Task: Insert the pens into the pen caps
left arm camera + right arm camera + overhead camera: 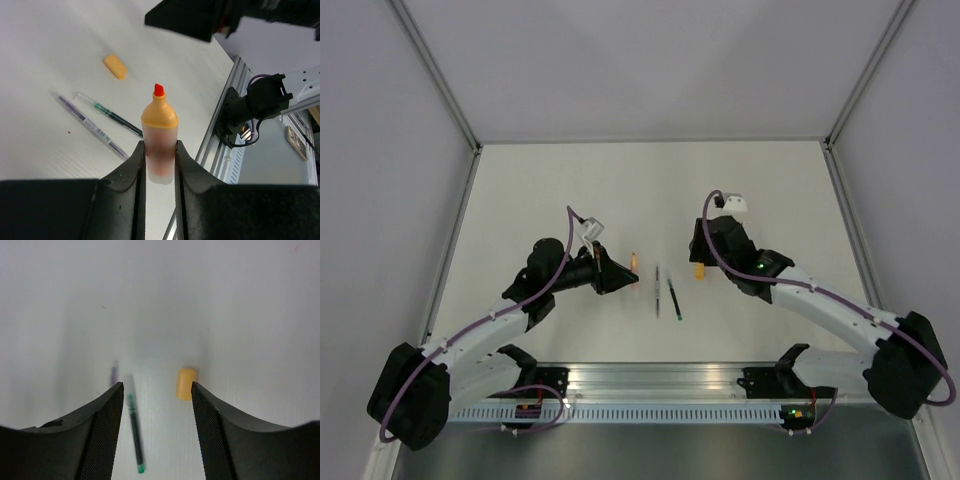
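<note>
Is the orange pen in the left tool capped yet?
Uncapped: the pen shows a bare red tip; the orange cap lies apart on the table.

The two black fingers are wide apart over the white desk. Between them lie a small orange cap and a thin dark pen with a green end.

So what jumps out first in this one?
The orange pen, clamped in the left gripper, its red nib pointing up. Then the bright orange cap on the white table under the open right gripper, with the green pen and grey pen lying loose between the arms.
</note>
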### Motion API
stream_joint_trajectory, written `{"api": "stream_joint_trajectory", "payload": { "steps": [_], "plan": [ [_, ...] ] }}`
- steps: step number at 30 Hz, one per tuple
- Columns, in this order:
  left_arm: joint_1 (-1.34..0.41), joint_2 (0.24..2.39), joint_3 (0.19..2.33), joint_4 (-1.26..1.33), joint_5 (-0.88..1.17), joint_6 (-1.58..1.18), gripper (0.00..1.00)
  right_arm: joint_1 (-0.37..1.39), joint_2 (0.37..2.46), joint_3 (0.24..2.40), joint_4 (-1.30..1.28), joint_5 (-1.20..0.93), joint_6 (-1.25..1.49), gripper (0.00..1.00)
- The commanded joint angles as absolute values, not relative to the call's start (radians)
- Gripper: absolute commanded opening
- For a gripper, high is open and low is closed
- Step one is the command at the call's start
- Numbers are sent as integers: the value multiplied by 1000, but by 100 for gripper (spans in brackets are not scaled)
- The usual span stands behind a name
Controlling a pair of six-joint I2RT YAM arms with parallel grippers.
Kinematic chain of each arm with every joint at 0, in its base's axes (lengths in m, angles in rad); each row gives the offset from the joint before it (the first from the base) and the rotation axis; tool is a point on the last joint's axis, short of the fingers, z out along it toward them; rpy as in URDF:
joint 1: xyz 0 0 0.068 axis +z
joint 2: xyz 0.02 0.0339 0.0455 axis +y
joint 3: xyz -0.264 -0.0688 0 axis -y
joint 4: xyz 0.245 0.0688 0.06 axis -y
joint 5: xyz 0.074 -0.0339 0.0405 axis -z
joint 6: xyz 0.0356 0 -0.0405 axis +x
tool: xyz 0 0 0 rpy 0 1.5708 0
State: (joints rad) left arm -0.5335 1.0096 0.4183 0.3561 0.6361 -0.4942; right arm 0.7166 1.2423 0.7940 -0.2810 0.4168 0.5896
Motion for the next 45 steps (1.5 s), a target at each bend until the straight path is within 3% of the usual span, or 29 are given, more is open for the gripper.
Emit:
{"api": "stream_joint_trajectory", "payload": {
  "steps": [1, 7, 11, 28, 45],
  "plan": [
    [-540, 997, 414, 422, 670, -512, 2, 715, 1092, 845, -199, 258, 514, 62],
    [-548, 985, 413, 425, 670, -514, 2, 722, 1015, 865, -45, -39, 514, 61],
    [-548, 985, 411, 428, 670, -517, 2, 758, 1058, 882, 11, -83, 545, 63],
    [-549, 988, 411, 420, 658, -514, 2, 1065, 1189, 939, -89, 391, 554, 52],
    [-549, 988, 414, 414, 660, -511, 2, 1115, 1342, 976, -83, 430, 580, 48]
  ]
}}
